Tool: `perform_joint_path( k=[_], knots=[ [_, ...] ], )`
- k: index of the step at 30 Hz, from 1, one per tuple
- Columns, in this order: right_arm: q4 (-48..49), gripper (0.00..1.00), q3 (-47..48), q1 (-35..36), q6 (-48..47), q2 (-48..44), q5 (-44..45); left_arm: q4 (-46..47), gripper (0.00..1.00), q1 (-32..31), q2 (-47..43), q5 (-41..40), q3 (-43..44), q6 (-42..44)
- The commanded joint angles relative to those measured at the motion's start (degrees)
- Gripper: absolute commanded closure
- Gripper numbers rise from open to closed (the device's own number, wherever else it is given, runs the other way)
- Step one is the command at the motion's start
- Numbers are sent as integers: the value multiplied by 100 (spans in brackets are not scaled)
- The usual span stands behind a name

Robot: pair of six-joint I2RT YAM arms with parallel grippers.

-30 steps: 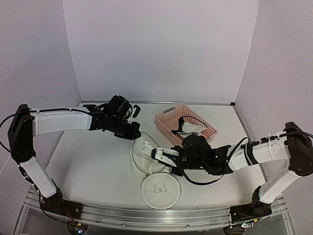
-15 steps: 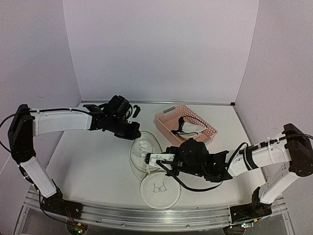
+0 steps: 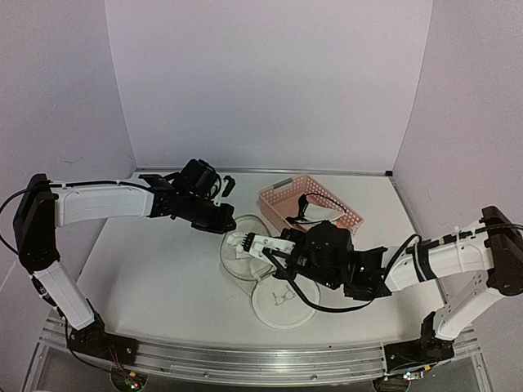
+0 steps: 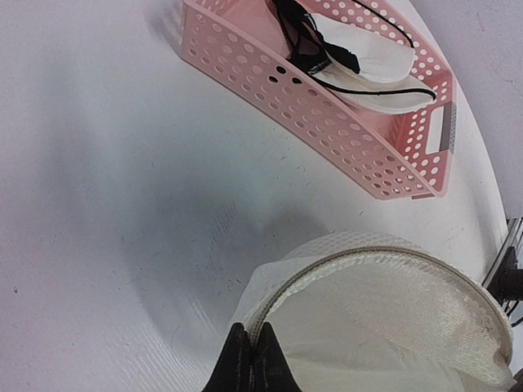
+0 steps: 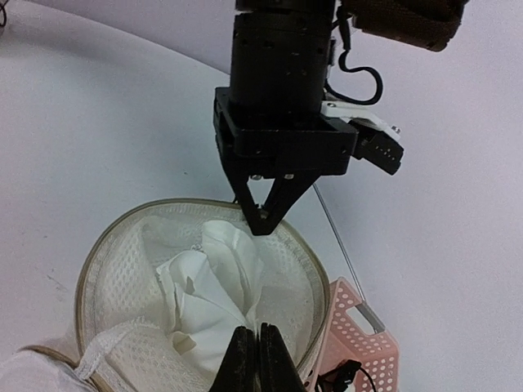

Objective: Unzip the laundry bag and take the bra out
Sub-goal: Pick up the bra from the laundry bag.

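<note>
The laundry bag [image 3: 235, 263] lies open on the table, its lid half with the black bra drawing [image 3: 284, 299] folded out toward the front. My left gripper [image 3: 222, 224] is shut on the bag's far rim at the zipper seam, which also shows in the left wrist view [image 4: 251, 341]. My right gripper [image 3: 248, 242] reaches into the open bag. In the right wrist view it [image 5: 254, 336] is shut on crumpled white fabric, the bra [image 5: 204, 286], which lies inside the mesh rim [image 5: 102, 245]. No straps show on it.
A pink lattice basket [image 3: 282, 196] stands just behind the bag and holds another white garment with black straps [image 4: 359, 61]. In the left wrist view its wall [image 4: 327, 114] is close to the bag. Purple walls enclose the table at the back and sides.
My right gripper went from nearly shut in the bag to shut on the white fabric and drew back and up a little. The lid half slid to the right. The left arm held still.
</note>
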Motion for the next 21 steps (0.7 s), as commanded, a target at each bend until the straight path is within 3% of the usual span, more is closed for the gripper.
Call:
perform_joint_path(
  k=[1, 12, 21],
  knots=[
    [471, 100, 540, 7, 676, -148, 249, 64, 100, 19, -6, 132, 168, -14],
    [-17, 100, 1057, -482, 2656, -627, -234, 76, 100, 10, -95, 158, 45, 10],
    [-85, 100, 625, -1090, 4154, -1407, -827, 111, 100, 10, -252, 49, -160, 28]
  ],
)
